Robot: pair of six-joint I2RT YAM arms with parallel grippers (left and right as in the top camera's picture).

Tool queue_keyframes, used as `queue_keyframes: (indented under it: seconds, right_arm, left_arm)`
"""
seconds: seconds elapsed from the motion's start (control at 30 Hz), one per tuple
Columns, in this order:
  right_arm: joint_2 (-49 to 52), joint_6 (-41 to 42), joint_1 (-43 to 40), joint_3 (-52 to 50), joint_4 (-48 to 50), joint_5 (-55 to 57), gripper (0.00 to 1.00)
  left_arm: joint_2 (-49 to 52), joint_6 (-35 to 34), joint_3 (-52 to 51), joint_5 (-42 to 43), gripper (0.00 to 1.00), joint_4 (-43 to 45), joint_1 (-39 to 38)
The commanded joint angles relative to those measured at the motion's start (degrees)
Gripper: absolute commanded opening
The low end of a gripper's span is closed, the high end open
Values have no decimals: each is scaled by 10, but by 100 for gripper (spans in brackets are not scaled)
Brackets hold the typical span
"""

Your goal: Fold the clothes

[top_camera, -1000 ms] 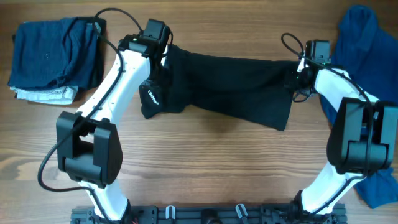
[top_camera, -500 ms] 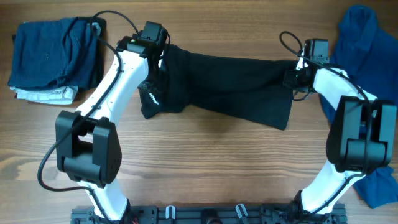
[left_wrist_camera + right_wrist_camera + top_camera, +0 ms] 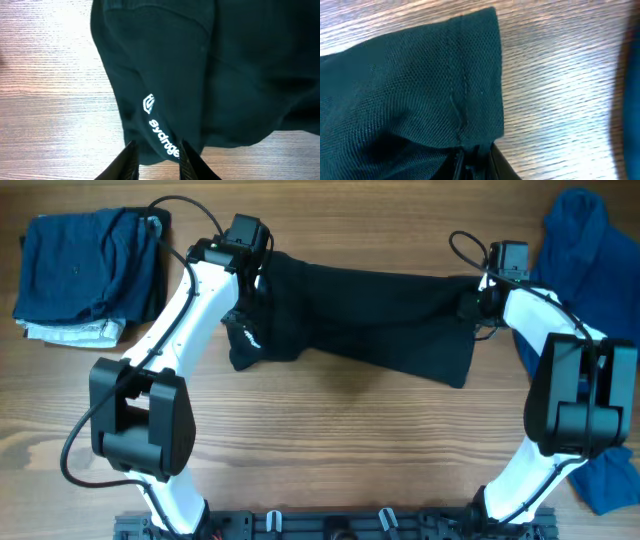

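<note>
Black shirt [image 3: 370, 320] is spread across the far middle of the table [image 3: 330, 440], a claw at each end. Right gripper [image 3: 472, 156] is clamped on a bunched corner of hem. Left gripper [image 3: 157, 150] hovers empty above the logo edge. The danger: that right bite looks thin, so a harder pull could slip it free and skew the fold. The royal-blue garment [image 3: 580, 240] lies just beside the right arm and could snag.

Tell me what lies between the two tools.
The black shirt stretches between them. The left tool hovers empty over its logo end and the right tool grips the other end. The overhead view shows the whole span on the wooden table.
</note>
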Motion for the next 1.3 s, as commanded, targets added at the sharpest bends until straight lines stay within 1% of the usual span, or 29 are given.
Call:
queue_keyframes:
  seconds: [0.0, 0.03, 0.13, 0.17, 0.27, 0.3, 0.33, 0.43, 0.5, 0.53, 0.57, 0.6, 0.67, 0.7, 0.8, 0.9, 1.27]
  right_arm:
    - [23, -3, -3, 15, -9, 68, 34]
    - [23, -3, -3, 16, -8, 79, 38]
    - [23, -3, -3, 16, -8, 93, 38]
    - [23, -3, -3, 16, -7, 93, 36]
    - [23, -3, -3, 16, 0, 96, 24]
    - [23, -3, -3, 17, 1, 103, 21]
    - [23, -3, -3, 19, 1, 112, 21]
    - [23, -3, -3, 31, -2, 142, 22]
    - [23, -4, -3, 44, -11, 165, 31]
    - [23, -5, -3, 51, -16, 170, 34]
    - [23, -10, -3, 58, -23, 170, 34]
    - [23, -14, -3, 63, -28, 169, 34]
    - [23, -14, -3, 63, -35, 165, 27]
    - [23, -14, -3, 63, -40, 160, 27]
    - [23, -10, -3, 63, -64, 116, 27]
    - [23, 12, -3, 63, -75, 83, 27]
    - [24, 28, -3, 57, -67, 75, 27]
  left_arm:
    - [-7, 1, -5, -4, 27, 3, 4]
    - [-7, 1, -5, -4, 27, 3, 4]
    - [-7, 1, -5, -4, 27, 3, 4]
    - [-7, 1, -5, -4, 27, 4, 4]
    - [-7, 1, -5, -4, 27, 4, 4]
    - [-7, 1, -5, -4, 27, 4, 4]
    - [-7, 1, -5, -4, 27, 5, 4]
    - [-7, 1, -5, -4, 27, 5, 4]
    - [-7, 1, -5, -4, 27, 5, 4]
    - [-7, 1, -5, -4, 27, 6, 4]
    - [-7, 1, -5, -4, 27, 7, 4]
    - [-7, 1, -5, -4, 26, 8, 4]
    - [-7, 1, -5, -4, 26, 12, 4]
    - [-7, 1, -5, -4, 26, 13, 4]
    - [-7, 1, -5, -4, 26, 14, 4]
    - [-7, 1, -5, -4, 26, 14, 4]
    - [-7, 1, -5, -4, 26, 20, 4]
